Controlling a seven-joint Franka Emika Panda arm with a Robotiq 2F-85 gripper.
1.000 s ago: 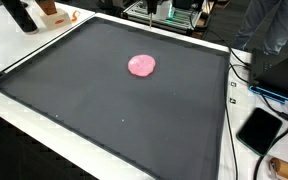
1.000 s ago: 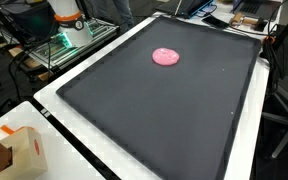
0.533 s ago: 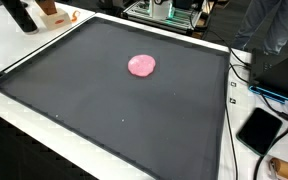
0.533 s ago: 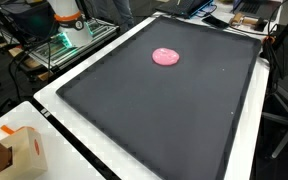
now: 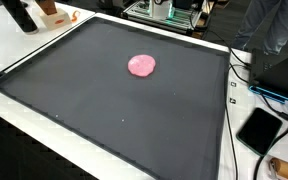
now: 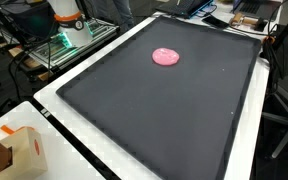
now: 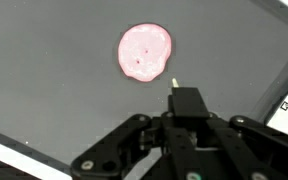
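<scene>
While I look down through the wrist view, the hand (image 7: 187, 100) shows as one dark block with its fingers pressed together, pinching a thin pale stick. Just beyond its tip, apart from it, lies a flat pink disc (image 7: 145, 52) on the black mat (image 7: 44, 90). In both exterior views the disc (image 5: 142, 66) (image 6: 166, 56) sits alone toward one end of the mat, which covers most of the white table (image 5: 24, 105). A cardboard box (image 6: 19, 150) stands on a table corner.
</scene>
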